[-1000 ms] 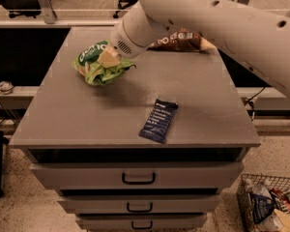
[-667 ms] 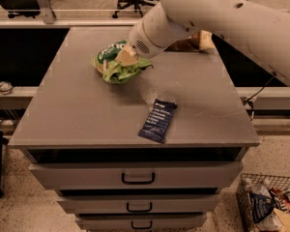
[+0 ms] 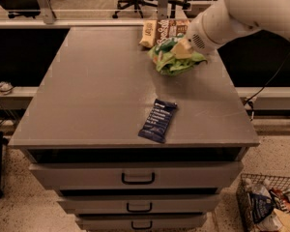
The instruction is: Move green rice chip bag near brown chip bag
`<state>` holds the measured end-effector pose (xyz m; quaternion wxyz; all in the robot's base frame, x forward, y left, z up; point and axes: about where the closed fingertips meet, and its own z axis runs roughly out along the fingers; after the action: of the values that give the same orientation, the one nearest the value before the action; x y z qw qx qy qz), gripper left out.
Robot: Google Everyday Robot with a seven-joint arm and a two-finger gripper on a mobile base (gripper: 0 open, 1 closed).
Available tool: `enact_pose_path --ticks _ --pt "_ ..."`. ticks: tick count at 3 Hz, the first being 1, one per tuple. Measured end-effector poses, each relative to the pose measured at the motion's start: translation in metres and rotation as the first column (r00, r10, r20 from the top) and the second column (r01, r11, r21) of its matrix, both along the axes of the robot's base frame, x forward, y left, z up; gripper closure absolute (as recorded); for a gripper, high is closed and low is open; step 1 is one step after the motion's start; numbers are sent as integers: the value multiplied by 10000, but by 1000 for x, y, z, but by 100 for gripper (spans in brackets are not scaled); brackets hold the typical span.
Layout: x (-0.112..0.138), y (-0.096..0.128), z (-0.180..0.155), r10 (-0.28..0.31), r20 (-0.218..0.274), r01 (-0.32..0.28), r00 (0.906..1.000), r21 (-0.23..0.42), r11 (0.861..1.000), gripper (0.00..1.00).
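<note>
The green rice chip bag (image 3: 171,59) is crumpled and held at the back right of the grey cabinet top (image 3: 101,91). My gripper (image 3: 183,50) is shut on the bag's upper right part, at the end of the white arm that comes in from the upper right. The brown chip bag (image 3: 160,32) lies at the back edge, just behind the green bag and touching or nearly touching it. Its right part is hidden by my arm.
A flat dark blue bar wrapper (image 3: 157,121) lies near the front middle of the top. The cabinet has three drawers (image 3: 137,177) below. A wire basket (image 3: 268,208) with packets stands on the floor at the lower right. Office chairs stand behind.
My gripper has carried the green bag from the back left of the top to the right, ending just in front of the brown chip bag.
</note>
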<state>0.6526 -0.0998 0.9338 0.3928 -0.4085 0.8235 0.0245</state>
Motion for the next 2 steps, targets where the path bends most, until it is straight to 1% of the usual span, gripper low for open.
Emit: enact_pose_path --ticks 1,2 --pt "2 -60 1 -1449 95 1450 9894 -232 9892 100" --pt "3 -102 0 -2466 184 2470 9689 -287 9686 100"
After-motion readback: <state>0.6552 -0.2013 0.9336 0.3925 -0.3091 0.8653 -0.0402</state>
